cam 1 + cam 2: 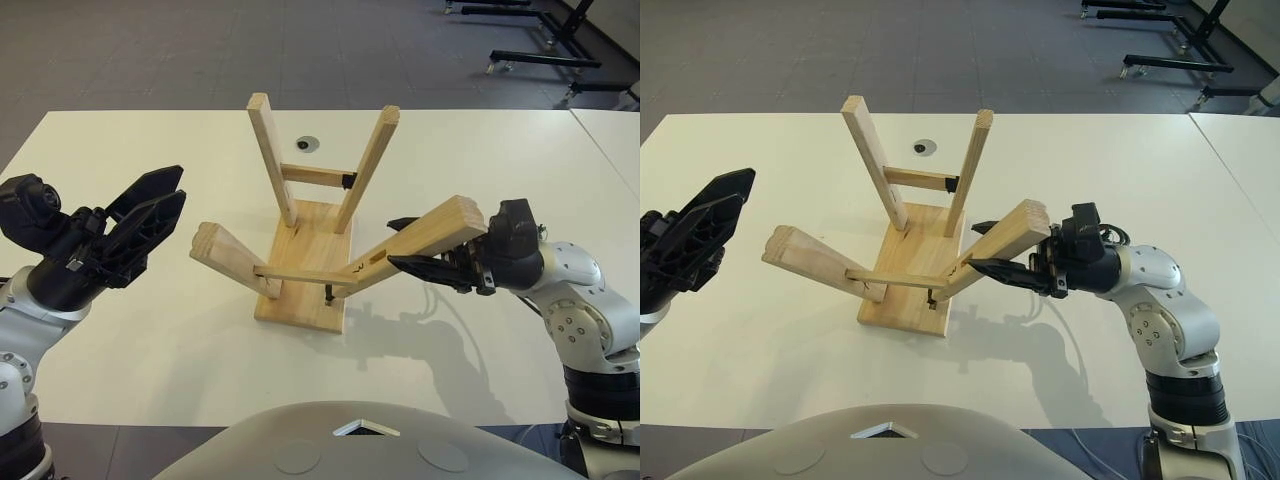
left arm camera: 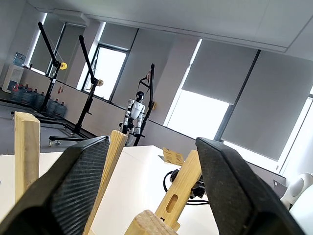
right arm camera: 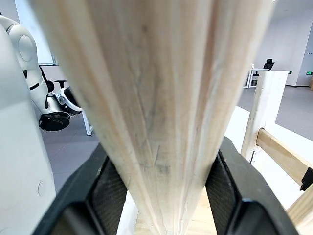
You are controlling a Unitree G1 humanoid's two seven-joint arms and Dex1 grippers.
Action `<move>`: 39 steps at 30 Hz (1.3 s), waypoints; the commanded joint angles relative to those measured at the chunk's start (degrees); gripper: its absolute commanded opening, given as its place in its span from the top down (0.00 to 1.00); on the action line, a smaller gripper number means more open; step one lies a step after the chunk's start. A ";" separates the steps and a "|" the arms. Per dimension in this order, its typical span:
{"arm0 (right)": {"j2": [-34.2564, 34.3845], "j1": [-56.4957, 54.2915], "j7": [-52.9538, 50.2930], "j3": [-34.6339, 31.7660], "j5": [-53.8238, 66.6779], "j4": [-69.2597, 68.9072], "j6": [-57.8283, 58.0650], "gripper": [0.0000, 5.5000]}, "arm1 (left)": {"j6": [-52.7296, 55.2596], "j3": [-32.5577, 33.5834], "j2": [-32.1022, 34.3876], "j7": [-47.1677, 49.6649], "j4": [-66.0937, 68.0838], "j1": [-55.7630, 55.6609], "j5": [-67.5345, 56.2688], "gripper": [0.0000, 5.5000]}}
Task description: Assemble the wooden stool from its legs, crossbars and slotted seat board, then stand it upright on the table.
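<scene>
Left hand [image 1: 176, 186]: fingers spread wide, holding nothing. It hovers over the left of the tabletop [image 1: 130, 340], just short of the stool. Its opening faces the free end of the near left leg [image 1: 222, 252], so I judge it is placed to take that leg.

Near left leg: leans low and outward, free end in the air, base at the seat board's near edge. The near crossbar [image 1: 300, 274] ties it to its partner, so the pair should move as one frame.

Seat board [image 1: 312, 226]: flat on the tabletop, underside up, so the stool is being built upside down. The far legs [image 1: 271, 158] stand in it, joined by the far crossbar [image 1: 316, 176].

Near right leg [image 1: 425, 238]: leans out to the right.

Right hand [image 1: 408, 244]: pinches this leg near its free end, pads on opposite faces, probably to steer the near frame into the slots. From the tilt, that frame looks not yet seated.
</scene>
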 commanded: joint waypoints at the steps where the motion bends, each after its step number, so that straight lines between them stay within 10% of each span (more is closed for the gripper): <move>1: -0.91 0.82 -2.68 1.07 -2.60 -0.22 1.18 0.63 | -0.45 -0.55 -0.15 -0.34 -1.16 0.86 0.91 0.42; 39: -4.87 8.02 -4.30 3.87 -6.64 -7.11 -2.97 0.63 | -1.11 0.64 -0.44 1.76 -5.86 7.71 -1.72 0.42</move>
